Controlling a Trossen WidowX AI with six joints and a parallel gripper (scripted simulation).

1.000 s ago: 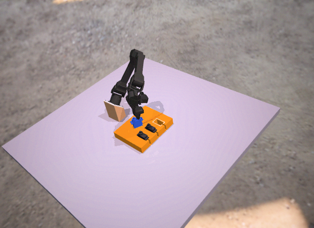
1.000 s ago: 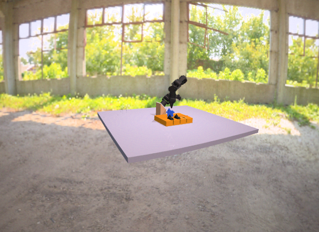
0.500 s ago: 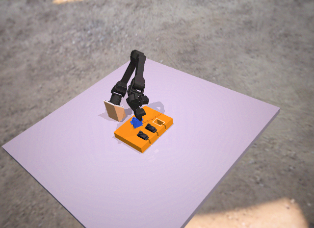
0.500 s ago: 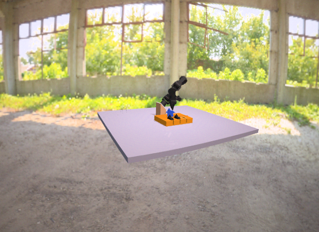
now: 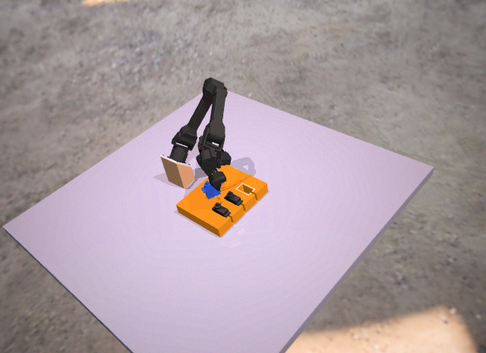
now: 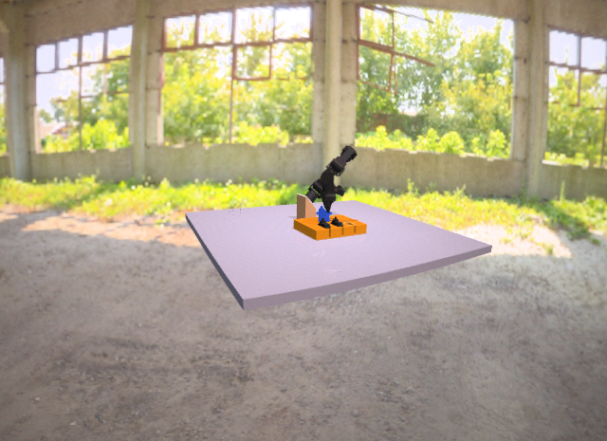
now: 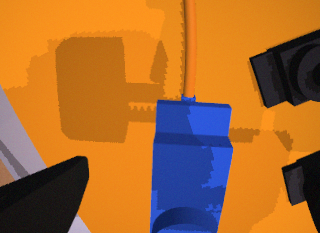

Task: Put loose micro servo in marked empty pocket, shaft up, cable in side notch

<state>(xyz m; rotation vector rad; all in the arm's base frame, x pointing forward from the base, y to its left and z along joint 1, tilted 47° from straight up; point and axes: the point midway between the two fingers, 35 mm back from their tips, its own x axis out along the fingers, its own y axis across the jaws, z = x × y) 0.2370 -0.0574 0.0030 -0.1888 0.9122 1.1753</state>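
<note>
The loose blue micro servo (image 5: 211,190) (image 6: 322,214) (image 7: 190,165) is on top of the orange deck (image 5: 194,208) (image 6: 306,228) (image 7: 110,178), away from the pocket. In the wrist view its round shaft boss faces the camera, cut off by the bottom edge. Its orange cable (image 7: 189,48) runs from its far end along the deck. The white-outlined pocket (image 5: 247,190) is empty, with a side notch at the deck's edge. My gripper (image 7: 199,175) is open; its fingers stand on either side of the servo, with nothing held. Its fingertips are small and partly hidden in the top and exterior views.
Two black servos (image 5: 221,209) (image 5: 234,198) sit in the deck in a row with the pocket; parts of them show at the right in the wrist view. A tan block with a white edge (image 5: 178,173) (image 6: 302,208) stands beside the deck, near the arm's base.
</note>
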